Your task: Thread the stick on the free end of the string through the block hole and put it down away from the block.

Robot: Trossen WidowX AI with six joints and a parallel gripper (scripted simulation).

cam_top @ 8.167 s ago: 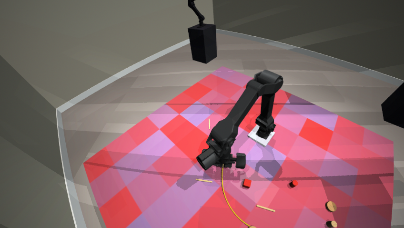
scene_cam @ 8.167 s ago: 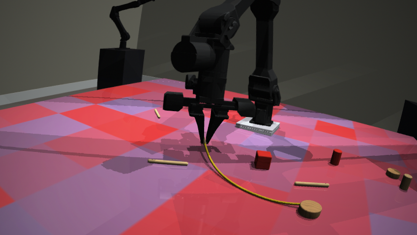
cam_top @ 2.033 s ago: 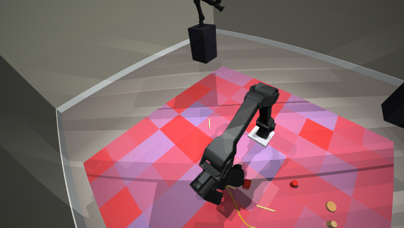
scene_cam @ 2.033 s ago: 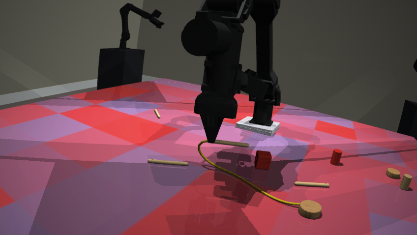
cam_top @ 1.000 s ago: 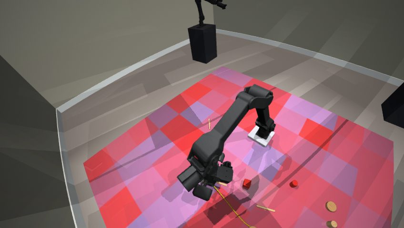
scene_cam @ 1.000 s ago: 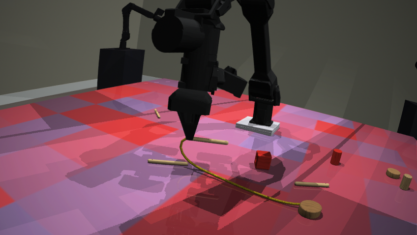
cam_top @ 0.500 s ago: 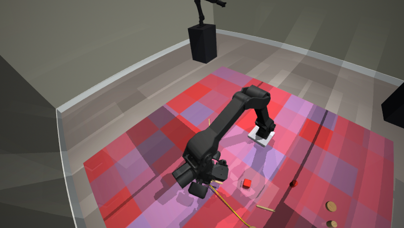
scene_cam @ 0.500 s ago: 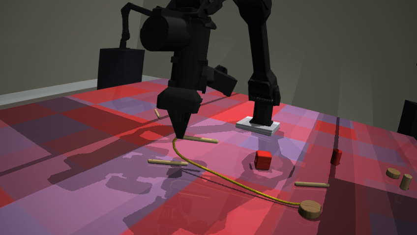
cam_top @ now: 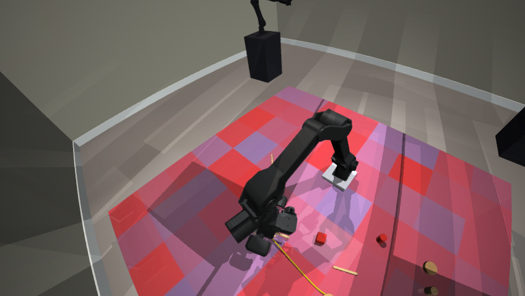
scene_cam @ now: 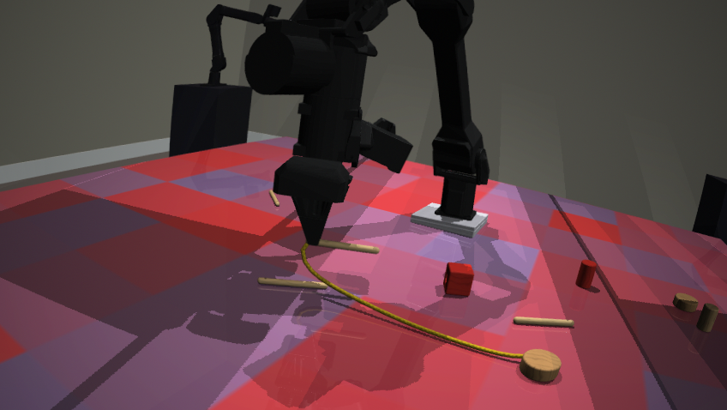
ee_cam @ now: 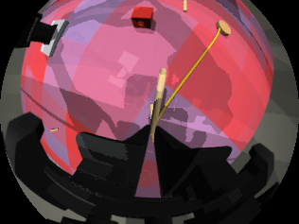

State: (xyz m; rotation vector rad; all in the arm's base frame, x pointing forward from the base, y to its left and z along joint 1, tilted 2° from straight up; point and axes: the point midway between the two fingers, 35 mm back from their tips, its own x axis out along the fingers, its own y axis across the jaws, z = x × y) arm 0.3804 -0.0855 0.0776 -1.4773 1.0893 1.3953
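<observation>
My gripper [scene_cam: 313,243] [ee_cam: 151,129] is shut on the wooden stick [scene_cam: 351,247] [ee_cam: 160,86] [cam_top: 282,235] near its string end, low above the table. The stick is roughly level, its free end pointing towards the block's side in the exterior view. The yellow string [scene_cam: 387,313] [ee_cam: 194,68] [cam_top: 294,261] curves from the fingertips to the round wooden button [scene_cam: 540,367] [ee_cam: 223,27]. The red block [scene_cam: 460,280] [ee_cam: 142,17] [cam_top: 321,238] stands on the table, apart from the stick. Its hole shows on the side facing the gripper; no string runs through it.
Loose sticks lie nearer the camera [scene_cam: 291,283], near the button [scene_cam: 543,322] [cam_top: 345,270] and farther back [scene_cam: 274,197]. A red cylinder [scene_cam: 586,274] [cam_top: 382,238], a wooden disc [scene_cam: 685,302] [cam_top: 429,267] and a small wooden cylinder [scene_cam: 707,318] stand to the right of the block.
</observation>
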